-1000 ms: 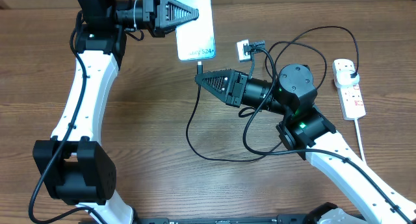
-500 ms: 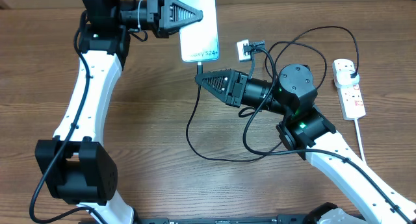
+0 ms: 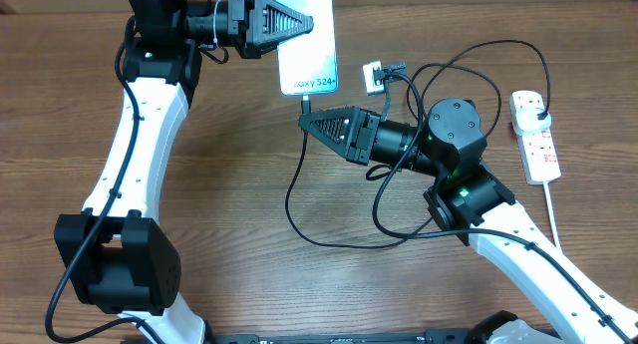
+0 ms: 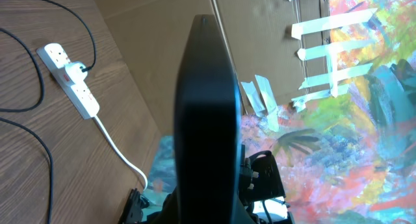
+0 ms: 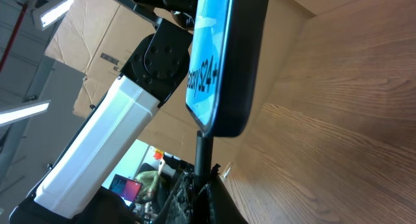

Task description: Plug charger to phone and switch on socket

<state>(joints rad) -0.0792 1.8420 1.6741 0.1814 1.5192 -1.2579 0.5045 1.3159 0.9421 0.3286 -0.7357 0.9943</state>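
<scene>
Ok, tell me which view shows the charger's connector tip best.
The right wrist view: the connector tip shows large, between the right gripper and the bottom edge of the Galaxy S24+ phone. Overhead shows it as a small dark stub below the phone. The left wrist view shows just the phone's dark back.

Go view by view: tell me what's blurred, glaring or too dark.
Overhead: evenly lit and sharp, the phone screen pale, its text legible. Left wrist: the phone fills the centre as a dark, featureless shape; the socket is sharp. Right wrist: screen bright, charger tip a dark silhouette.
</scene>
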